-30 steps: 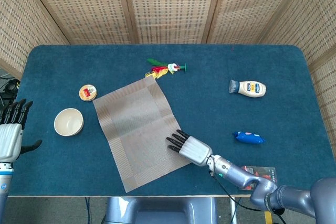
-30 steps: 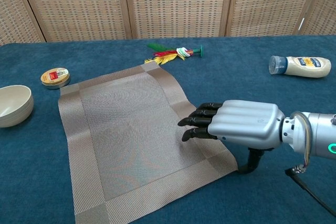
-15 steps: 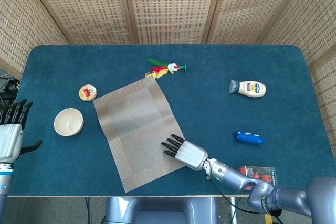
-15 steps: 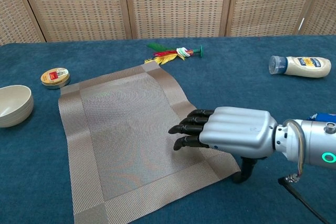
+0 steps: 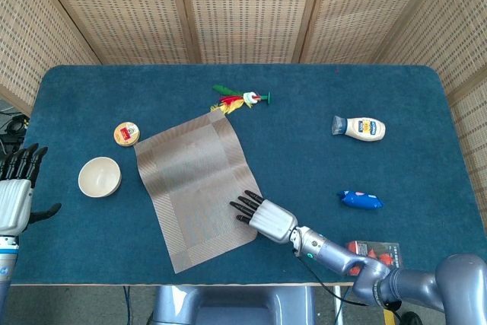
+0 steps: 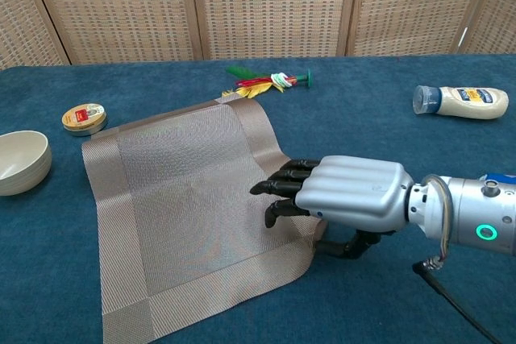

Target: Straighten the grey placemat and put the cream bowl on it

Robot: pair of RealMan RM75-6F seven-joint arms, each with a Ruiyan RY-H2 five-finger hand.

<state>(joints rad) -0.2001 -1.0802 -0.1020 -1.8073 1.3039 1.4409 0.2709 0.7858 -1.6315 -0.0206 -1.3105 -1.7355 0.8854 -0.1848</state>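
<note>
**Right hand closing on the mat's near corner**

Nearest the robot: right hand point(image 6: 347, 196) palm-down, dark fingers point(image 6: 278, 191) stretched forward, close together, pressing the near right part of the grey placemat point(image 5: 196, 188); thumb and fingers closing on its edge. Forearm reaching in from lower right. Mat lying askew on the blue table point(image 5: 304, 97). Left hand point(image 5: 15, 192) raised at the table's left edge, fingers spread, holding nothing. Left of the mat, well apart: cream bowl point(image 5: 100, 176). Further back: round tin point(image 5: 127, 134), feathered toy point(image 5: 238, 99) beside the mat's far corner.
</note>
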